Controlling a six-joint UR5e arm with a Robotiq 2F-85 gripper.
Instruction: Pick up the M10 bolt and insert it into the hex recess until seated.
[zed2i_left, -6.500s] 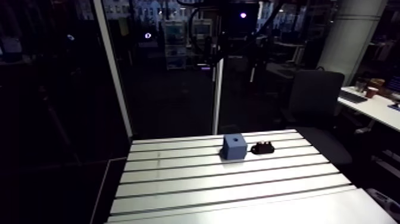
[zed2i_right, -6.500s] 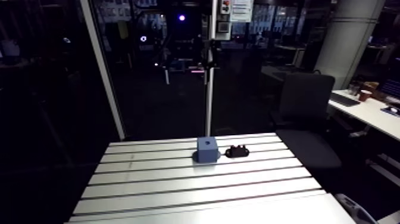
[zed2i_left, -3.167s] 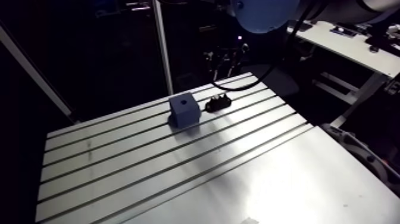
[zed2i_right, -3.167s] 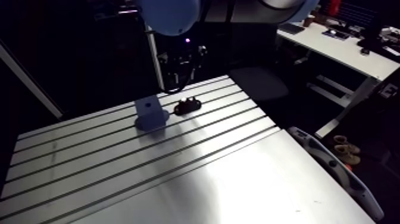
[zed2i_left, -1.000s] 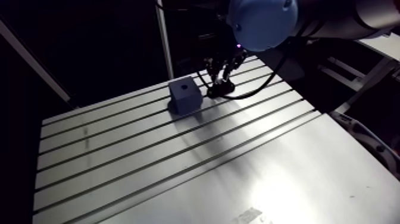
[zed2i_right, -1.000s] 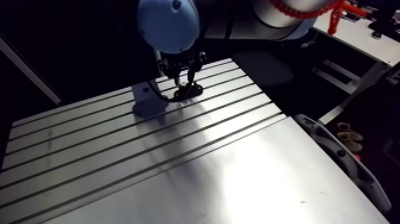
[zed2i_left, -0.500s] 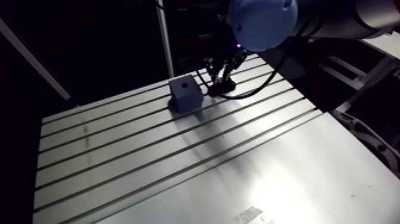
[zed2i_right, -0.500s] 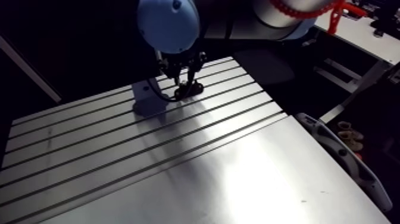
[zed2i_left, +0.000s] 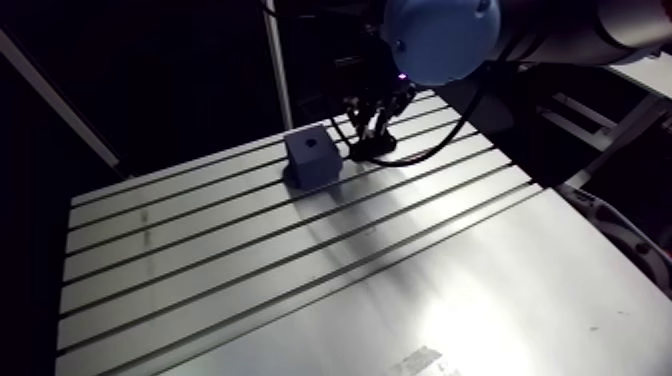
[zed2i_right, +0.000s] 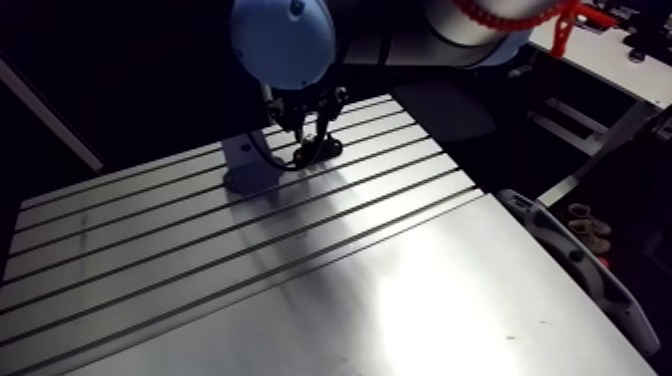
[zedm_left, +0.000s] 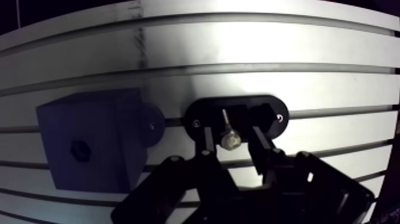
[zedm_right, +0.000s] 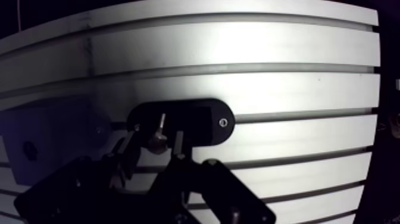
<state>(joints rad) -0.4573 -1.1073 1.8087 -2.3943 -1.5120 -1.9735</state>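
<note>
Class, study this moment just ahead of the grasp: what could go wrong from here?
1. The bolt is small and sits between the fingers of the open gripper; an off-centre closing could tip it in its black holder or let it slip.
2. The blue block sits close beside the holder, so the gripper might bump it on the way to the hex recess.

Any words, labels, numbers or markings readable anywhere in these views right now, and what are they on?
None can be read.
No lettering shows on the blue block, the black holder, the bolt or the gripper.
On the table, a pale patch near the front edge in the arm view may be a mark or sticker; it is too blurred to read.
</note>
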